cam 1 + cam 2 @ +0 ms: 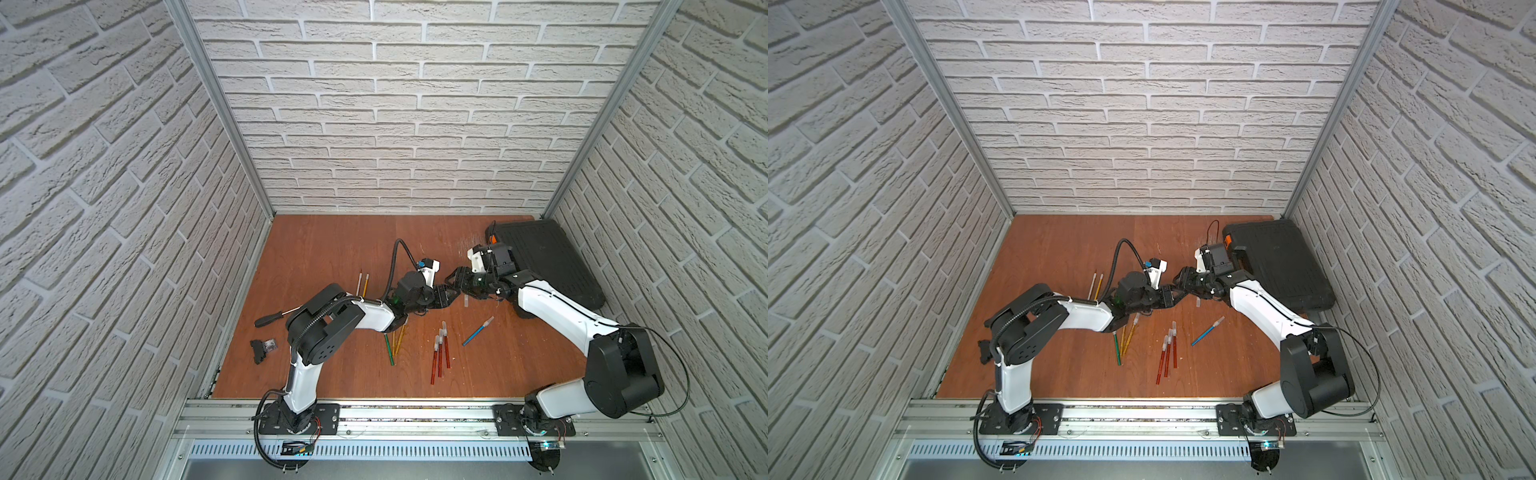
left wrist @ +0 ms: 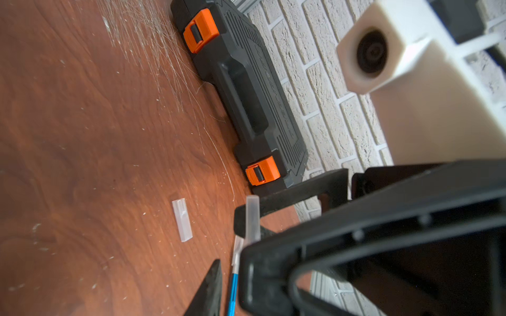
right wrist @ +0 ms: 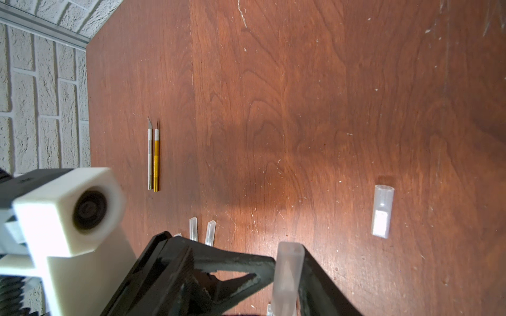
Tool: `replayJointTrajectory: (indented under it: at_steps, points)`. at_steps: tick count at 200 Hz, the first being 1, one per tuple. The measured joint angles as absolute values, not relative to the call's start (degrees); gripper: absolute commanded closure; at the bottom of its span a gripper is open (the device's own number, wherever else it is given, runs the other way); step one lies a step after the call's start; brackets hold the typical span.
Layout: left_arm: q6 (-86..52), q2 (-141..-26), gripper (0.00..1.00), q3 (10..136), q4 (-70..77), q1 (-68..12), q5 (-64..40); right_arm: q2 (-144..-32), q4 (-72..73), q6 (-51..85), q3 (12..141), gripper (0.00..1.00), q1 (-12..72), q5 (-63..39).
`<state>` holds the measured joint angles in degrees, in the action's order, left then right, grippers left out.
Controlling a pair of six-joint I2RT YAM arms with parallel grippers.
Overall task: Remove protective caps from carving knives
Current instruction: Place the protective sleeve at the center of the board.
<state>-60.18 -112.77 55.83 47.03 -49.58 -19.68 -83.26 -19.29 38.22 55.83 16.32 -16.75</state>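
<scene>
Meeting point: the right gripper (image 1: 455, 277) and the left gripper (image 1: 449, 297) stand tip to tip above the middle of the counter (image 1: 332, 249).
Cap in play: a translucent protective cap (image 3: 288, 273) sits between the right gripper's fingers, raised off the counter.
Right gripper state: part open, not pinching that cap.
Left gripper state: the jaws are narrow, but its own fingers hide whether a knife handle lies between them, so its grip cannot be told.
Key relation: the cap lies directly ahead of the left gripper's tips. Its long axis appears to run toward that gripper, across the right gripper's fingers (in the left wrist view its near end vanishes behind the left fingers). A pull would likely need to go straight along that axis, away from the left gripper.
Nearer arm: the right arm has the cap between its open fingers, and the left is almost touching it.
Arm pose: both arms reach inward with elbows raised and forearms sloping down to the meeting point.
Elsewhere: a loose cap (image 1: 466, 300) lies on the counter just beside both grippers. The blue knife (image 1: 478, 331) and the red knives (image 1: 440, 353), caps on, lie back toward the arm bases. Two bare knives (image 3: 153, 156) lie beyond the left gripper's wrist, away from the right gripper.
</scene>
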Motion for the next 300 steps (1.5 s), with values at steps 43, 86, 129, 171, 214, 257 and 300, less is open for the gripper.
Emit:
replayJointTrajectory:
  at_steps: [43, 86, 129, 171, 214, 257, 300]
  points:
    - [-61.71, -113.75, 0.81, 56.64, 48.38, -49.69, -20.05, -83.26, -18.63, 38.39, 55.81, 0.43, 16.32, -16.84]
    - [-61.73, -113.75, 0.92, 56.84, 48.23, -49.84, -20.03, -83.24, -18.61, 38.41, 55.66, 0.43, 16.32, -16.82]
    - [-61.56, -113.75, 0.94, 57.82, 45.82, -49.89, -19.09, -82.54, -19.42, 38.35, 55.64, 0.41, 16.32, -14.70]
    - [-61.49, -114.74, 0.95, 59.96, 41.41, -49.89, -17.19, -79.18, -23.33, 37.04, 55.64, 0.38, 15.99, -8.16]
    - [-60.47, -118.13, 0.93, 65.25, 32.47, -49.91, -15.22, -76.38, -26.37, 34.85, 55.64, 0.38, 15.73, -4.91]
    - [-58.24, -121.78, 0.89, 72.69, 21.10, -50.02, -13.02, -71.24, -28.18, 31.24, 54.78, 0.38, 15.59, -3.20]
    - [-56.73, -124.57, 0.86, 78.72, 11.79, -50.54, -11.77, -69.54, -29.78, 29.32, 52.03, 0.38, 15.44, -2.42]
